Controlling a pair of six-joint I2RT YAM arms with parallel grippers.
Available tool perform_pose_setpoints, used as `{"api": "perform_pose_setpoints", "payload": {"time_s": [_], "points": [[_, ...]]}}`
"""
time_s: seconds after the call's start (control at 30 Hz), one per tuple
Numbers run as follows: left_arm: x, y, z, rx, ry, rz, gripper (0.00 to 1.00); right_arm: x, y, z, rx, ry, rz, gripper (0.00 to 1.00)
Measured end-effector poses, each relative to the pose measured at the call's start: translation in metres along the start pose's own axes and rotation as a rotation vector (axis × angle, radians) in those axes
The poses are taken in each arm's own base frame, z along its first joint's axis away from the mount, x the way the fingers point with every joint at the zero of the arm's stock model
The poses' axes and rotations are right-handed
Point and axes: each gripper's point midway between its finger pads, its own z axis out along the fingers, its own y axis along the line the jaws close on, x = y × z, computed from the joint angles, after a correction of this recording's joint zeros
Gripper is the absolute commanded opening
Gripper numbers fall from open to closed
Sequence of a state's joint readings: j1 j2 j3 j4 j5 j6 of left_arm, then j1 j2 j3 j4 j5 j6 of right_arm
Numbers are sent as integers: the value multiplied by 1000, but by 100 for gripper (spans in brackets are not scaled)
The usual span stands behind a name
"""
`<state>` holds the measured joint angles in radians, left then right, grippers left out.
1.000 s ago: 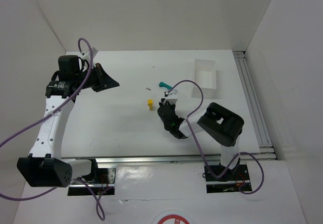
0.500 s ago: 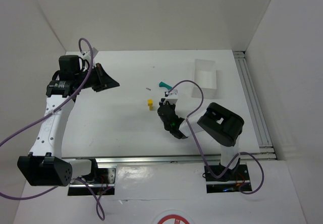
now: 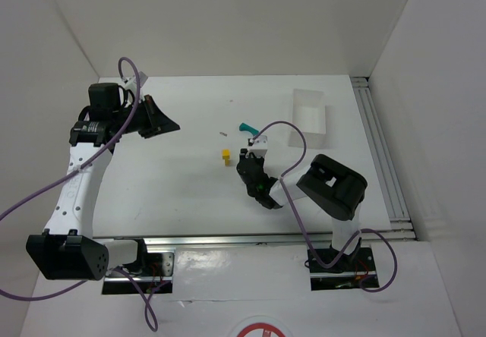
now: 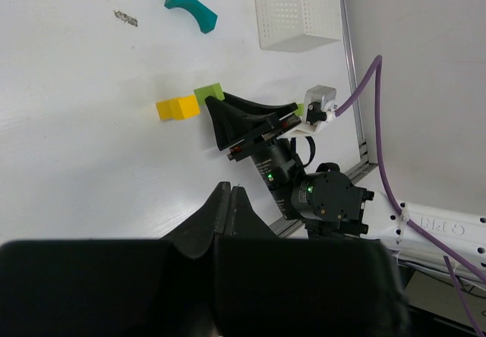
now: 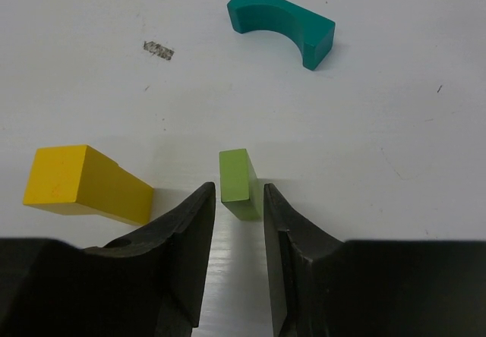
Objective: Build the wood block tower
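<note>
matt painted wood: teal arch [image 5: 282, 20], yellow post [image 5: 83, 183]; table [image 5: 395, 147] smooth, glossy white.

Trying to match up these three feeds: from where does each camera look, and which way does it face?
Top external: above and behind the bases, looking down on the table; both arms show whole.
Left wrist: on the raised left arm, looking across at the right gripper; own shut left gripper at bottom.
Right wrist: low over the table, facing forward; own jaws stand apart either side of the lime-green block.
Shared: both wrist views show the yellow block, teal arch and lime-green block.
</note>
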<state>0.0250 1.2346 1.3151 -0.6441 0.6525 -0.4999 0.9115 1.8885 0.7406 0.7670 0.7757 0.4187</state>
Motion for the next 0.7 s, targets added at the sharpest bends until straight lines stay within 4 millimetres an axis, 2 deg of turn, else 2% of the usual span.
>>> {"api": "perform_pose_setpoints", "payload": {"time_s": [0.2, 0.37, 0.7], "points": [[0, 0, 0, 0, 0, 0, 0, 0, -1, 0, 4, 1, -1, 39], [0, 0, 0, 0, 0, 0, 0, 1, -4, 0, 20, 1, -6, 30], [0, 0, 0, 0, 0, 0, 0, 5, -8, -1, 35, 14, -21, 28]]}}
